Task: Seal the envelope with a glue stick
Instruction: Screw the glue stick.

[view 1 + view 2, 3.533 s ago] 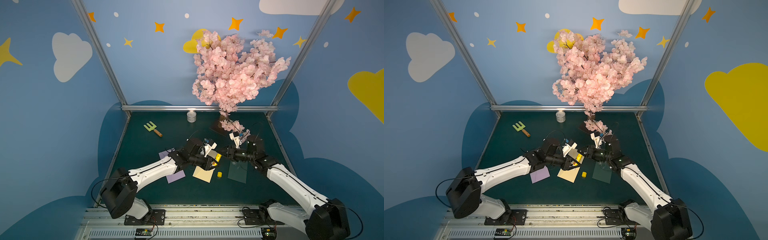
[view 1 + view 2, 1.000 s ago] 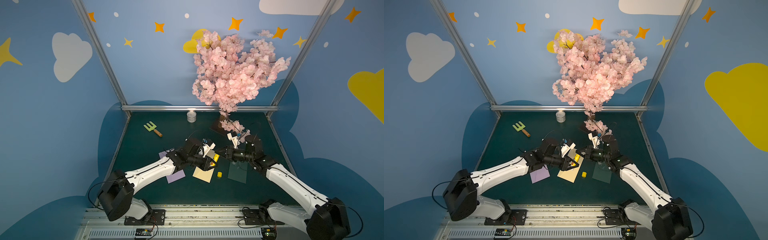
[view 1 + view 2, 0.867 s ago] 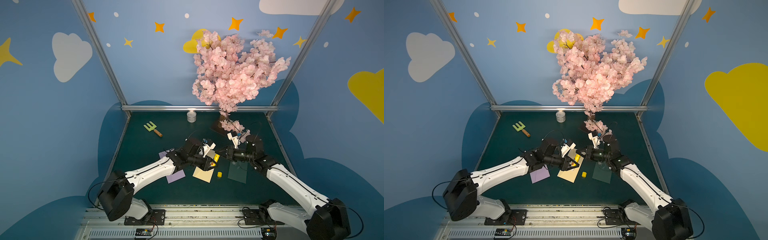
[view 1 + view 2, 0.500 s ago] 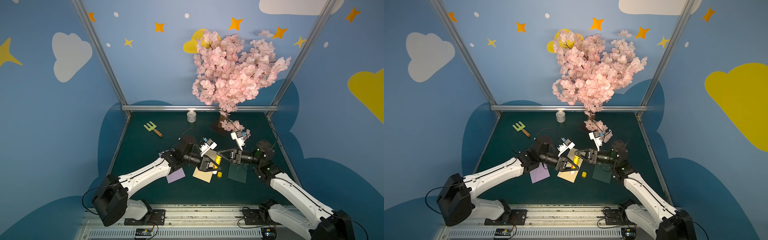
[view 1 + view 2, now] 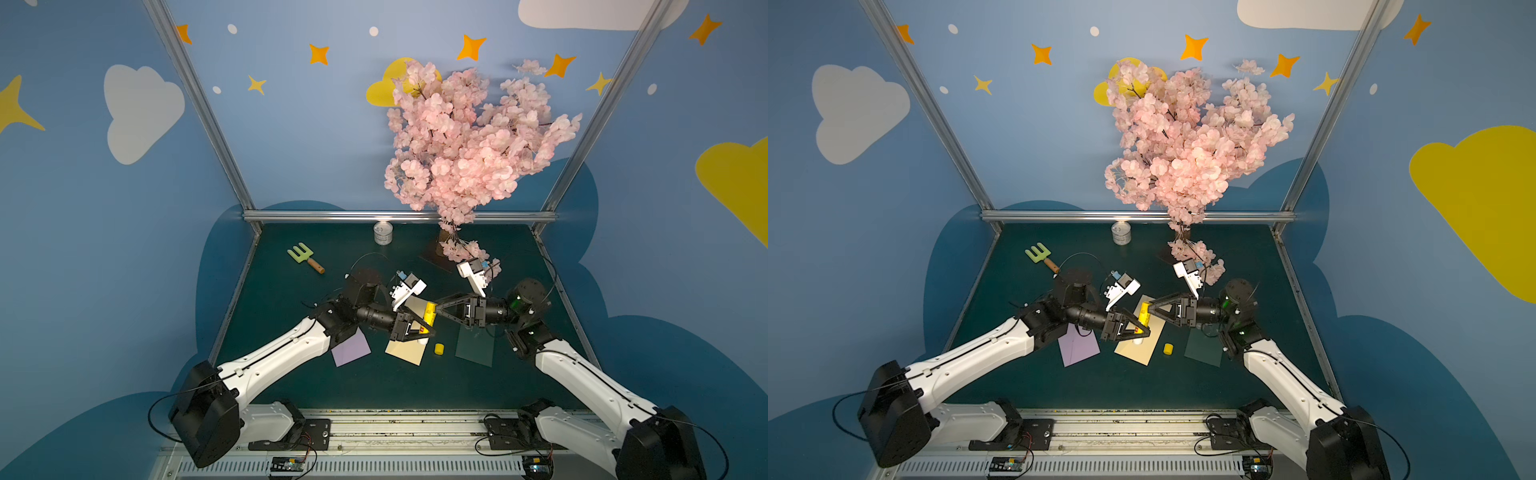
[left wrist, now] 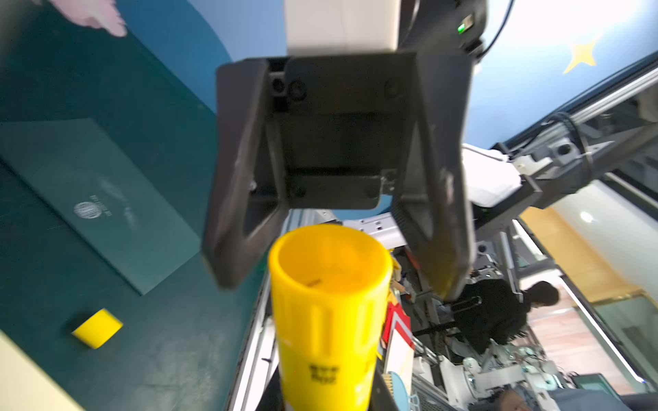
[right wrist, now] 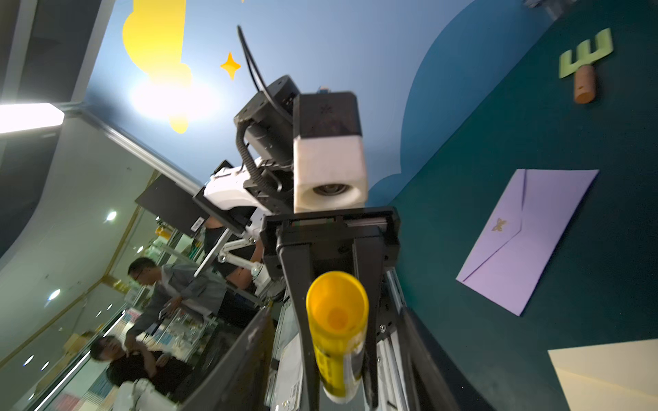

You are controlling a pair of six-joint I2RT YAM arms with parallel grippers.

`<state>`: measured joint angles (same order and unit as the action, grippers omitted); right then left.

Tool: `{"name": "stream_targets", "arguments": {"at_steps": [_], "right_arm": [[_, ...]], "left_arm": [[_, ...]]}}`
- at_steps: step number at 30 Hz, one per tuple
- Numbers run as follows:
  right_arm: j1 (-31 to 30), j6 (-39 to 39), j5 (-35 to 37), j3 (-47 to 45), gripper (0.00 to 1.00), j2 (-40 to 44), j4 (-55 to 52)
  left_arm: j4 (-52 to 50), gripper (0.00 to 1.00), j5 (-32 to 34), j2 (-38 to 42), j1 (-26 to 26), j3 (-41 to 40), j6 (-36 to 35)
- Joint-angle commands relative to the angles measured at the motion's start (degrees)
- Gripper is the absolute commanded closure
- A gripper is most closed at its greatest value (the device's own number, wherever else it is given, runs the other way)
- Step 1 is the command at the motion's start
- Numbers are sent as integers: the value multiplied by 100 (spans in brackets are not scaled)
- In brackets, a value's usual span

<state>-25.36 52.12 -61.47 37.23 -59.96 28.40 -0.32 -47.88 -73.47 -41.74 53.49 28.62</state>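
Glossy plastic glue stick [image 6: 327,313], matt paper envelope [image 5: 409,353]

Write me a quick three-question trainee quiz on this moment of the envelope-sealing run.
1. True or false: the yellow cap sits on the glue stick.
2. Which grips the glue stick? A. left hand B. right hand C. neither
3. Fill in: the right hand's jaws stand ____.
Key: 1. False; the cap lies on the table, between the cream envelope and the dark green envelope. 2. A. 3. open.
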Motion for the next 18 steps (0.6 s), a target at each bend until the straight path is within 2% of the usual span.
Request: {"name": "stream_targets", "arguments": {"at_steps": [1, 6, 9, 14, 18], "right_arm": [[23, -836, 760, 498, 39, 72, -2109], [-181, -855, 1543, 725, 36, -226, -2624], [-354, -1101, 1997, 950, 39, -413, -3228], [-438, -1203, 2253, 1004, 47, -691, -3360], [-554, -1179, 2343, 1058, 48, -864, -3278]], "left_arm": [[-802, 97, 958, -19, 9, 117, -566], [-1042, 97, 1456, -377, -52, 184, -654], [-1067, 98, 1686, -497, -114, 230, -647], [-1054, 97, 1715, -619, -202, 318, -718], [-1041, 97, 1692, -721, -253, 384, -719]]}}
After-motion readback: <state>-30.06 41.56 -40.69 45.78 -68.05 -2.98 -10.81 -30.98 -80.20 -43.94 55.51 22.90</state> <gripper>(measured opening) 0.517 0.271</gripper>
